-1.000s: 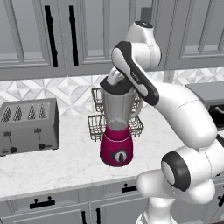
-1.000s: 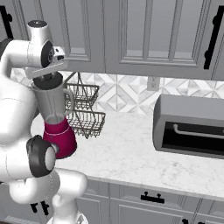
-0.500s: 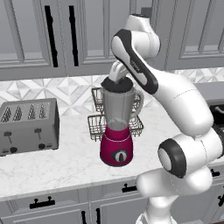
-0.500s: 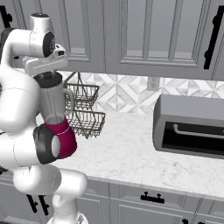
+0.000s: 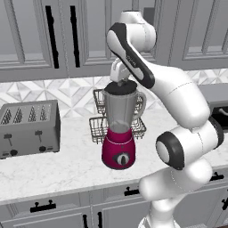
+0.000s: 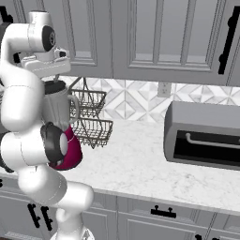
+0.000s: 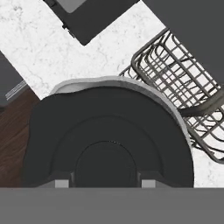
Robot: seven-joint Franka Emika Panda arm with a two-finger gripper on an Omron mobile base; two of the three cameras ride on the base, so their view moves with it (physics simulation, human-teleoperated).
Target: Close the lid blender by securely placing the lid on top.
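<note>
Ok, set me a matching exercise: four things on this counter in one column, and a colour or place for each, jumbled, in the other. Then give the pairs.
Things:
1. lid
2. blender
3. toaster
4. wire basket

Descriptions:
A. grey, with four slots on top
B. magenta-red base under a clear jar
C. black, on top of the jar
D. open dark mesh, behind the blender by the wall

Pairs: 1-C, 2-B, 3-A, 4-D

A magenta-based blender (image 5: 119,133) with a dark dial stands upright on the marble bench (image 5: 67,164), its clear grey jar's handle facing right in the left base view. The round black lid (image 5: 120,87) sits level on the jar's rim.
</note>
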